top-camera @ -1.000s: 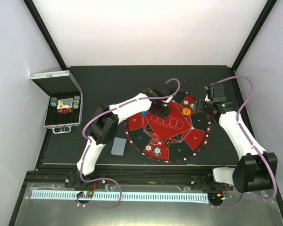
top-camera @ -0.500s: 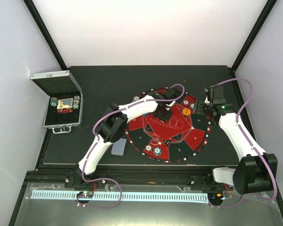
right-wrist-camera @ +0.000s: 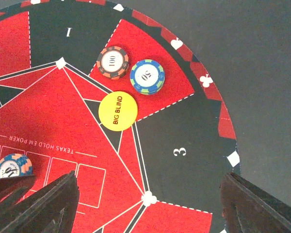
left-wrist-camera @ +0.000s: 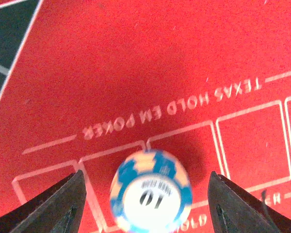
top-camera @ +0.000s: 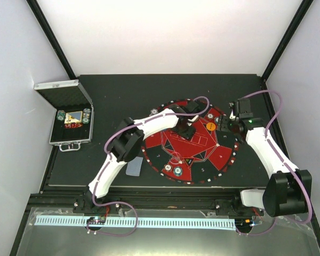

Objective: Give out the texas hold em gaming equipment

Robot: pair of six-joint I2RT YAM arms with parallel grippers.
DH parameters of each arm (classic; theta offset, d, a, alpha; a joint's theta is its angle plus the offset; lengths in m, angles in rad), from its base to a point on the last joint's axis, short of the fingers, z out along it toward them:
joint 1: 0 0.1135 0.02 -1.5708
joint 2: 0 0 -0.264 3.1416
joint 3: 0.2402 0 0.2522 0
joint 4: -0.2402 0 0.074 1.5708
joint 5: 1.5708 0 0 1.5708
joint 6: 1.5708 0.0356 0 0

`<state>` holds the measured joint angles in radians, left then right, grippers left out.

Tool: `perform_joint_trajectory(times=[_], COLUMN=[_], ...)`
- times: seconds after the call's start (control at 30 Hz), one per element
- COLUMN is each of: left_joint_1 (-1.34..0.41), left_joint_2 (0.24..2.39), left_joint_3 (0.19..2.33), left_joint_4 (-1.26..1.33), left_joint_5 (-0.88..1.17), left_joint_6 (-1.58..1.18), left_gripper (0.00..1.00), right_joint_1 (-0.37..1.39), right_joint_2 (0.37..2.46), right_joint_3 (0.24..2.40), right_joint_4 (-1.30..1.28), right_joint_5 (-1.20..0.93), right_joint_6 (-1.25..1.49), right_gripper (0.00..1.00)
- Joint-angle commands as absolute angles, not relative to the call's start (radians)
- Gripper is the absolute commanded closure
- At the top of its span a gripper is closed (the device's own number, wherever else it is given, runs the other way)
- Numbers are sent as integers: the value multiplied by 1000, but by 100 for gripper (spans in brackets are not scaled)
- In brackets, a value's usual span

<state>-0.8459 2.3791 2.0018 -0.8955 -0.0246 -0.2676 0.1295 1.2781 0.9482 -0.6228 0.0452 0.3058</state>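
**Top view:** A large round red-and-black felt mat (top-camera: 224, 154) lies on a black counter (top-camera: 122, 90). The left hand (top-camera: 184, 131) is held over the mat's red centre. The right hand (top-camera: 227, 124) is held at the mat's far right edge, beside a yellow-orange round button disc (top-camera: 210, 126). An open silver metal case (top-camera: 69, 120) stands at the far left, well apart. A grey-blue playing card (top-camera: 134, 166) lies just off the mat's left edge.

**Left wrist view:** A blue-and-cream poker chip (left-wrist-camera: 151, 191) marked 10, blurred, appears to lie on the red felt by the printed card boxes. The two dark fingers (left-wrist-camera: 58, 206) are spread to either side and clear of its rim, so nothing is gripped.

**Right wrist view:** The right hand is seen parted wide and empty. A red-and-black poker chip (right-wrist-camera: 112, 62) marked 100 and a blue-and-green poker chip (right-wrist-camera: 147, 76) marked 50 sit side by side in a red wedge. The disc, lettered BIG BLIND, lies just below them.

The chips are judged light, rigid and smooth. Each is best pinched low across opposite points of the rim, since little height is offered above the felt.
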Motion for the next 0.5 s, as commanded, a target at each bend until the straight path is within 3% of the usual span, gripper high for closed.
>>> perform_joint_trajectory(times=[0.0, 0.23, 0.4, 0.47], left_joint_1=[-836, -657, -465, -393], left_joint_2=[2164, 1751, 1491, 1407], left_joint_3=[1889, 1486, 1369, 1345], left_joint_4=[-845, -723, -786, -815], left_joint_5=[-85, -82, -57, -57], left_joint_6=[-304, -320, -235, -203], left_gripper=[28, 16, 2, 1], right_joint_1=[145, 251, 385, 443], right_joint_2=[1299, 1364, 1478, 1540], right_joint_3=[950, 981, 1034, 1067], right_joint_4=[-621, -620, -610, -612], right_joint_5=[25, 37, 45, 58], right_joint_6=[318, 343, 380, 391], right_gripper=[19, 20, 20, 20])
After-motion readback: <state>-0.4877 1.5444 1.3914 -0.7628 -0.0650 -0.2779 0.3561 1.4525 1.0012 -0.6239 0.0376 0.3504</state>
